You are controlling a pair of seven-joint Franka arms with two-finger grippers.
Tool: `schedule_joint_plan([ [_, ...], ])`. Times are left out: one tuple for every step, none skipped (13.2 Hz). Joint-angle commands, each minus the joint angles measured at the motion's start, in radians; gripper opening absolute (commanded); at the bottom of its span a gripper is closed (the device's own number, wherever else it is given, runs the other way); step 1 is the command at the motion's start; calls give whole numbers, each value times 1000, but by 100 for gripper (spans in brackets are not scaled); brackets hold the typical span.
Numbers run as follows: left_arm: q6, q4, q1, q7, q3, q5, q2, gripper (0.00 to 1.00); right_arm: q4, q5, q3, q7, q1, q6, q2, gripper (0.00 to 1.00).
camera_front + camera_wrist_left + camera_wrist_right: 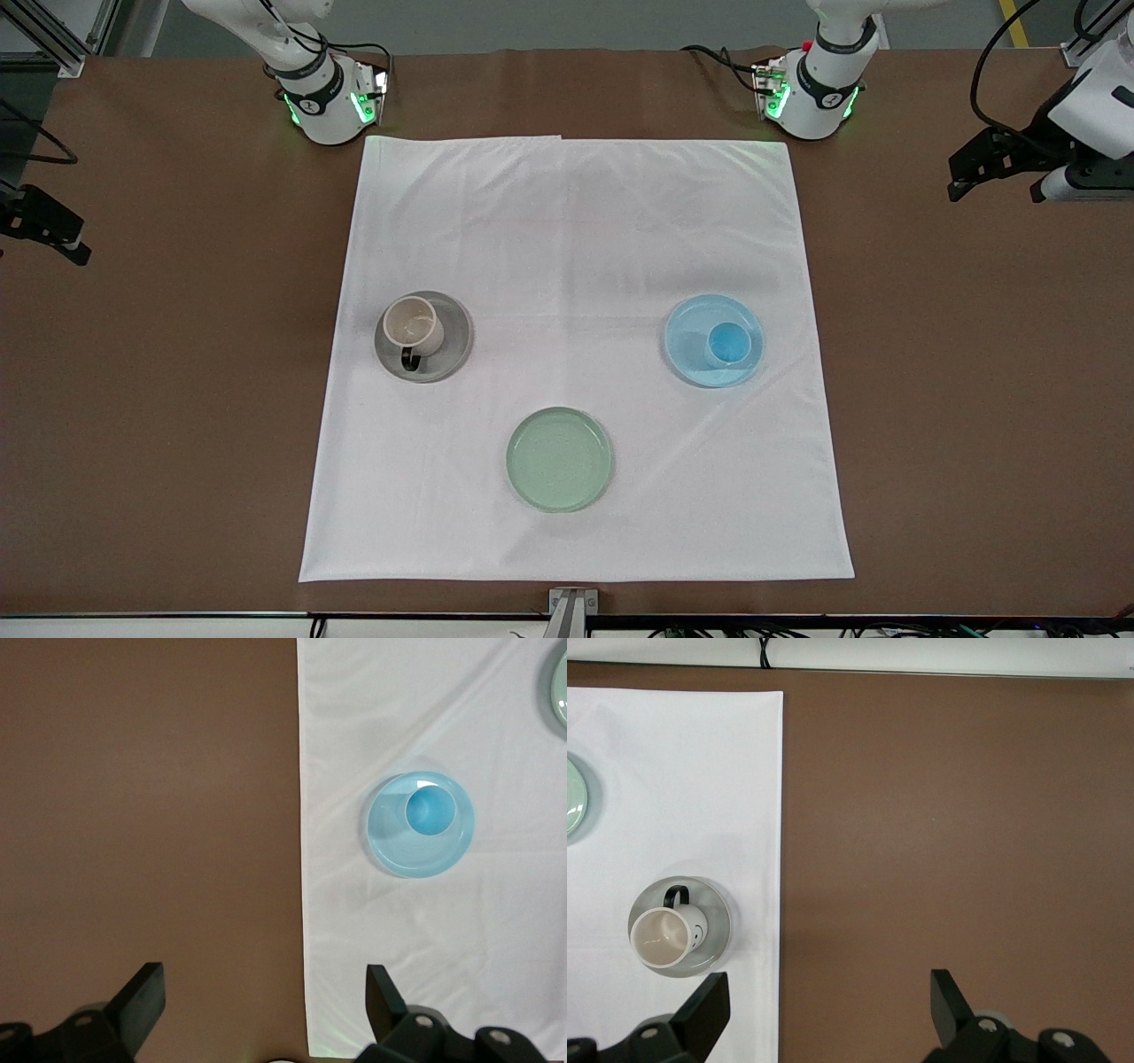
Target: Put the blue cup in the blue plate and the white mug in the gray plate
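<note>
The blue cup [729, 344] stands upright in the blue plate [695, 332] on the white cloth, toward the left arm's end; both show in the left wrist view, cup [431, 810] on plate [399, 846]. The white mug [413, 325], dark handle toward the front camera, stands upright in the gray plate [452, 341] toward the right arm's end; the right wrist view shows the mug [664, 936] on the plate [713, 930]. My left gripper [263, 992] [997, 177] is open and empty, high over bare table off the cloth. My right gripper [827, 997] is open and empty, high over the table at the cloth's edge [44, 226].
A pale green plate [559, 459] lies empty on the white cloth [576, 221], nearer to the front camera than the other two plates. The brown table [177, 354] surrounds the cloth. The two arm bases stand along the table's back edge.
</note>
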Motion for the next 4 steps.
schedule_joint_plan([
  [-32, 47, 2, 16, 0, 0, 30, 100, 21, 1, 3, 8, -6, -34, 11, 100],
  [-32, 46, 2, 16, 0, 0, 30, 100, 21, 1, 1, 8, -8, -38, 11, 100],
  [-32, 46, 2, 16, 0, 0, 30, 100, 22, 1, 1, 10, -9, -38, 11, 100],
  [-32, 46, 2, 16, 0, 0, 30, 100, 22, 1, 1, 19, -9, -38, 11, 100],
])
